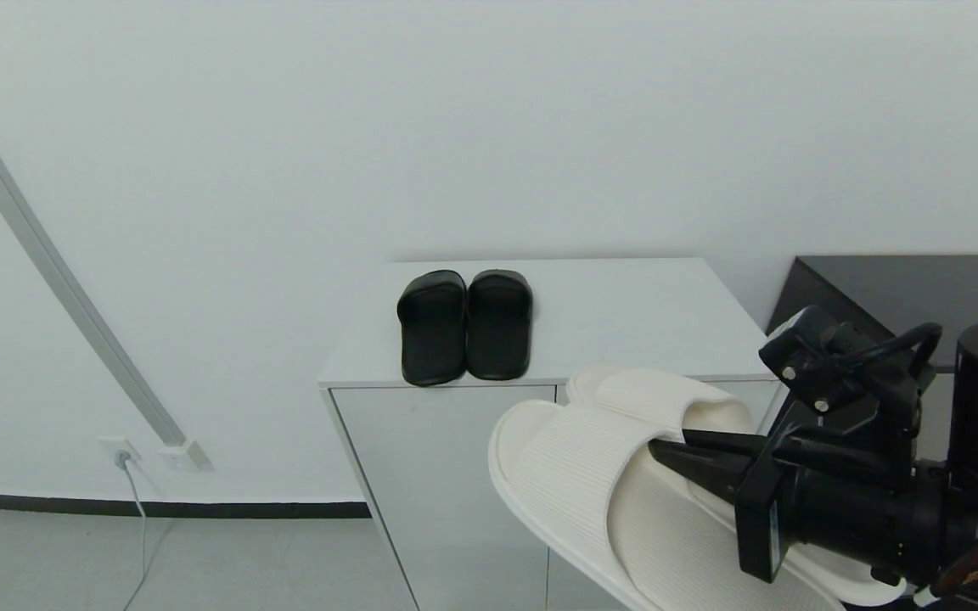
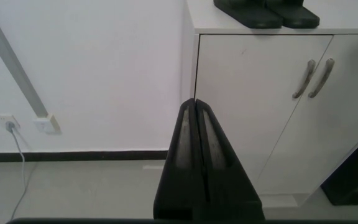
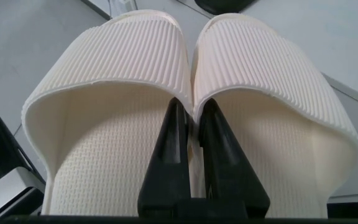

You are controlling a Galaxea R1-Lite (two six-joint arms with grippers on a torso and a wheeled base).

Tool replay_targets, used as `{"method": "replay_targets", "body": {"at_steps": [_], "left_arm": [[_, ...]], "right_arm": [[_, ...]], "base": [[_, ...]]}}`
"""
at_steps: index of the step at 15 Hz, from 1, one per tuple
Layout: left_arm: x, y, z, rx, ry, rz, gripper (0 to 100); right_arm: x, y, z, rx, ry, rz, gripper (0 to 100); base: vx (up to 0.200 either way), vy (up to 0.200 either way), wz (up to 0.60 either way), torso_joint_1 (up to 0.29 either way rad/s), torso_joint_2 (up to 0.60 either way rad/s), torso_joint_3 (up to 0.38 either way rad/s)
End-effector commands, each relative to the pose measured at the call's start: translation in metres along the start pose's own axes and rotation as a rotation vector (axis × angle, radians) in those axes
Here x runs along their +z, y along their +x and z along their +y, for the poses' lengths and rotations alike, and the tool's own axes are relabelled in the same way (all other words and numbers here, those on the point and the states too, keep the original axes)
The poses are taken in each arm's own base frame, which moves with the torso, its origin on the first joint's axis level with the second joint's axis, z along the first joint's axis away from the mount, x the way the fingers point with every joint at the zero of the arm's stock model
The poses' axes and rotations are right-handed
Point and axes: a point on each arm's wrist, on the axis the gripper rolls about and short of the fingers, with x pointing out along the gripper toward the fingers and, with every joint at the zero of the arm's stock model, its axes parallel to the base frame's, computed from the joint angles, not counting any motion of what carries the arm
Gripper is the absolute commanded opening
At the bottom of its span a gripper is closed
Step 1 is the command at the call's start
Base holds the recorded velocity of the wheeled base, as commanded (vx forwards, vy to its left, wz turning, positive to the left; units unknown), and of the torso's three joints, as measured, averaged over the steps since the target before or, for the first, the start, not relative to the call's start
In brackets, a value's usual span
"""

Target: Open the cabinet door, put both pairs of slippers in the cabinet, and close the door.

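A white cabinet with both doors shut stands against the wall; its two handles meet at the middle. A pair of black slippers sits on its top near the front edge, also seen as black slippers. My right gripper holds a pair of white slippers in the air in front of the cabinet's right door, its fingers pinching the two inner sides of the white slippers together. My left gripper is shut and empty, low, left of the cabinet.
A dark table stands right of the cabinet. A wall socket with a cable and a slanted grey wall strip are at the left. Open grey floor lies left of the cabinet.
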Motion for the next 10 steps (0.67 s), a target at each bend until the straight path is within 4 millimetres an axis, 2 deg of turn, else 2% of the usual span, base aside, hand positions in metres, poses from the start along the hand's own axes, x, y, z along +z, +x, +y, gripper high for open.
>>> {"method": "replay_targets", "body": {"at_steps": [1, 4, 10], "left_arm": [[0.0, 0.0001, 0.0, 0.0, 0.0, 0.001, 0], [0.0, 0.0001, 0.0, 0.0, 0.0, 0.001, 0], [0.0, 0.0001, 0.0001, 0.002, 0.0, 0.0, 0]], "right_arm": [[-0.0019, 0.0012, 0.0002, 0.0, 0.0, 0.01, 0], [-0.0064, 0.0009, 0.0001, 0.003, -0.001, 0.022, 0], [-0.0087, -0.0017, -0.0005, 0.0, -0.001, 0.025, 0]], "base": [[0.0, 0.0, 0.0, 0.0, 0.0, 0.0], [0.0, 0.0, 0.0, -0.043, 0.1, 0.05], [0.0, 0.0, 0.0, -0.211, 0.51, 0.289]]}}
